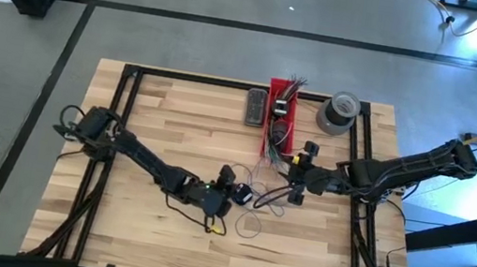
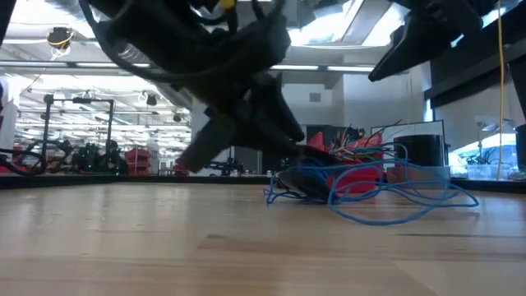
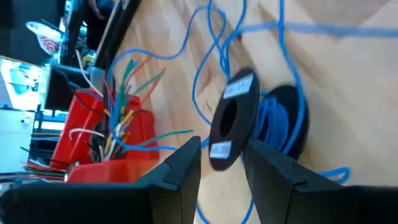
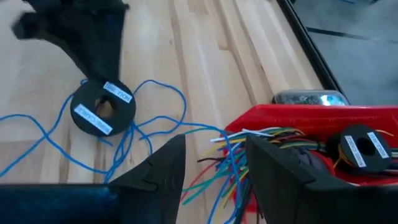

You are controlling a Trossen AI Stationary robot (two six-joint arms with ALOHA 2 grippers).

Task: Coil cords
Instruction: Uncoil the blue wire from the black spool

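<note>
Your left gripper point(image 1: 232, 188) sits mid-table with its fingers spread, and between them lies a small black spool point(image 3: 235, 118) with white labels. It's straddling the spool's rim rather than clamping it, as far as the wrist view shows. Your right gripper point(image 1: 301, 173) hovers just right of that, near the red bin point(image 1: 280, 121), fingers also spread and holding nothing.

Here's where it could go sour. The blue cord point(image 3: 273, 121) is only partly wound on the spool; the rest lies in loose loops across the wood, spilling to the right and towards the near edge. Close on the spool off-centre and it'll likely slide away, because it's lying flat and looks light. Drag it and those slack loops may snag the bunch of coloured wire ends point(image 4: 249, 146) poking out of the bin, since one blue strand already runs right up against them. Sweep the right gripper low and you could catch a loop and pull turns off the spool.

The cord itself: very thin, bright blue in the wrist views, springy, holding open curves instead of lying flat. The low view shows it heaped in a tangle point(image 2: 362, 191) in front of the bin.
</note>
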